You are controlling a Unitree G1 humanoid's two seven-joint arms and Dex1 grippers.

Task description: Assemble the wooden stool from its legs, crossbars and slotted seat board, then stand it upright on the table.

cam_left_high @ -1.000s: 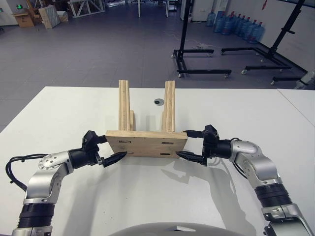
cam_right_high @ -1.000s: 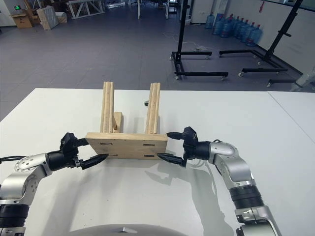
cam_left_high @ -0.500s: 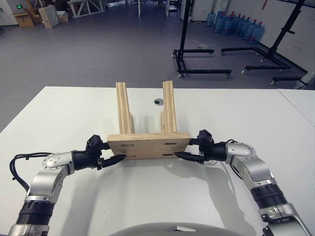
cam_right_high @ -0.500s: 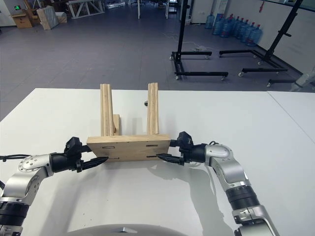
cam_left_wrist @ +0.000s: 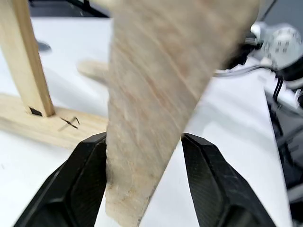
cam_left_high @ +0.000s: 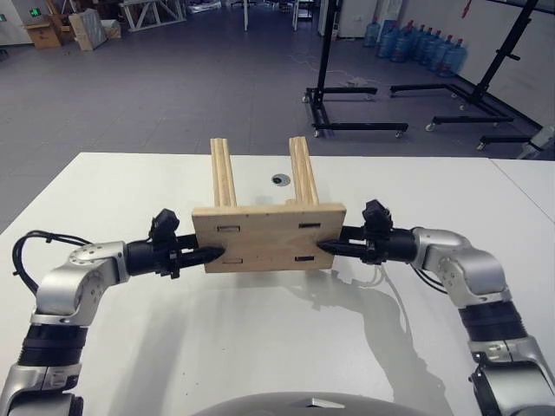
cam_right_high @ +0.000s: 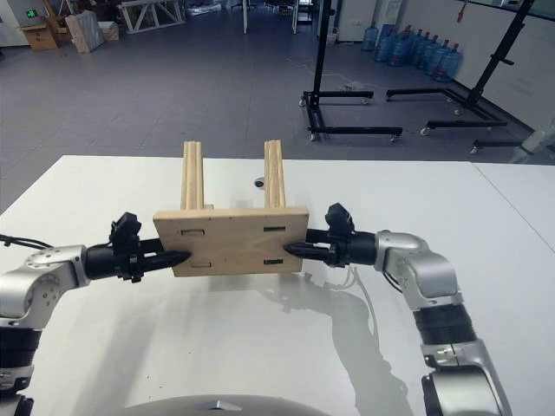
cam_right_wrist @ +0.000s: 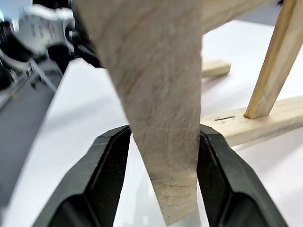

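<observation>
My left claw [cam_left_high: 198, 257] and right claw [cam_left_high: 334, 246] each pinch one end of the seat board [cam_left_high: 267, 237], held off the counter [cam_left_high: 260, 347] at frame centre, joined to the legs, which point away from me. I should match both grips, level the board, tip the joined stool upright onto its legs, then lower slowly.

The pale slotted seat board [cam_left_high: 267, 238] hangs tilted, pinched endwise between left gripper [cam_left_high: 211, 256] and right gripper [cam_left_high: 329, 246]; its joined legs [cam_left_high: 223, 172] point away beyond them.
</observation>
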